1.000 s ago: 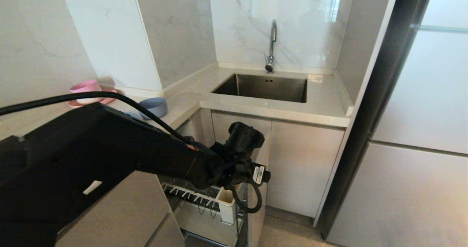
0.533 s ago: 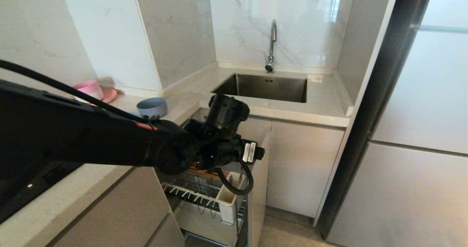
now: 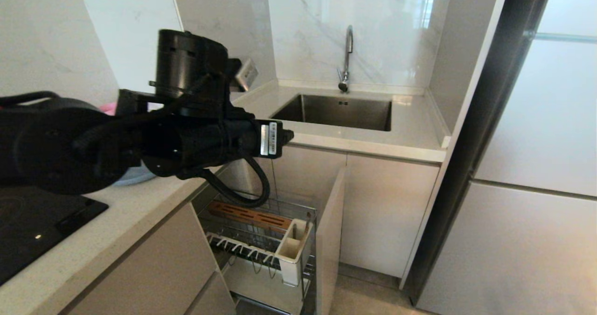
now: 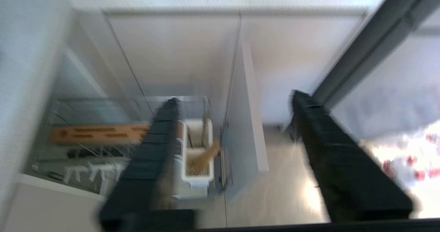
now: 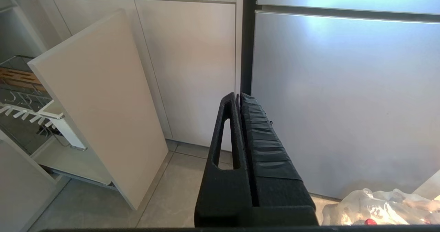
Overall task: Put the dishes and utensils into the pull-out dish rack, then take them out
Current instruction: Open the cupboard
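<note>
Left gripper point(image 4: 233, 98) above pull-out dish rack point(image 3: 261, 231), fingers point(image 4: 151, 146) apart, empty. Chopsticks point(image 4: 206, 156) in caddy point(image 4: 196, 149). Right gripper point(image 5: 239, 99) pressed closed, empty, near floor.

A rectangular stainless-steel sink point(image 3: 343, 112) is sunk into the pale stone desk point(image 3: 410, 140), with a curved chrome tap point(image 3: 346, 58) rising behind it against the white marble wall. A black glass hob point(image 3: 32, 221) lies on the desk's near left. Crumpled clear plastic point(image 5: 378, 206) lies on the grey tiled floor point(image 5: 165, 204).
</note>
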Robot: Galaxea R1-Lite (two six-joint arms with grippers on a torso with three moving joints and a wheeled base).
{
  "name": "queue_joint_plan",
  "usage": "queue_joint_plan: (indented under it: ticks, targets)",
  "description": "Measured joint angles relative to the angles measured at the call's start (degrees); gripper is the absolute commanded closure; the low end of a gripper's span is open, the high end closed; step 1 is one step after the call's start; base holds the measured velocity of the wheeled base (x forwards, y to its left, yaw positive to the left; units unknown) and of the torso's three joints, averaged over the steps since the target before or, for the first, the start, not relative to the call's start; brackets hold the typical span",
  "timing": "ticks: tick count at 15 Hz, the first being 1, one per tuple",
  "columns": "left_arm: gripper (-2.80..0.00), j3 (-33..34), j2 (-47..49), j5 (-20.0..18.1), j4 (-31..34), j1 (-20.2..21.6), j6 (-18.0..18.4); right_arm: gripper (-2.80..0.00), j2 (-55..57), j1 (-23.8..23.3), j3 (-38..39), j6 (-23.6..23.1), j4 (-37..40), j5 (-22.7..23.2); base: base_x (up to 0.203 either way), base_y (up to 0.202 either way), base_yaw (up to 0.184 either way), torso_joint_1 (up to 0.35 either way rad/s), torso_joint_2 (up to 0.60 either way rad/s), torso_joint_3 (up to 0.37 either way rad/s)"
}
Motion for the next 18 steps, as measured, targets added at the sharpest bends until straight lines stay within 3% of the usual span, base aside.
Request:
queue_joint_plan:
  ticks: [7, 10, 14, 18]
  targets:
    - [0.00, 1.7, -15.9, 0.0, 0.0, 5.4, 3.7, 0.00, 0.0, 0.0, 0.0, 0.0, 0.0, 0.0, 0.000, 0.000, 0.000, 0.000, 0.00, 0.000]
    - [0.00, 4.4, -25.0, -1.1, -0.2, 13.7, 8.4, 0.00, 0.0, 0.0, 0.0, 0.0, 0.0, 0.0, 0.000, 0.000, 0.000, 0.000, 0.00, 0.000]
    - [0.00, 12.6, -40.1, -7.5, -0.1, 24.5, 11.9, 0.00, 0.0, 0.0, 0.0, 0.0, 0.0, 0.0, 0.000, 0.000, 0.000, 0.000, 0.00, 0.000]
    - [0.00, 27.6, -58.7, -14.5, -0.6, 33.2, 14.7, 0.00, 0.0, 0.0, 0.0, 0.0, 0.0, 0.0, 0.000, 0.000, 0.000, 0.000, 0.00, 0.000]
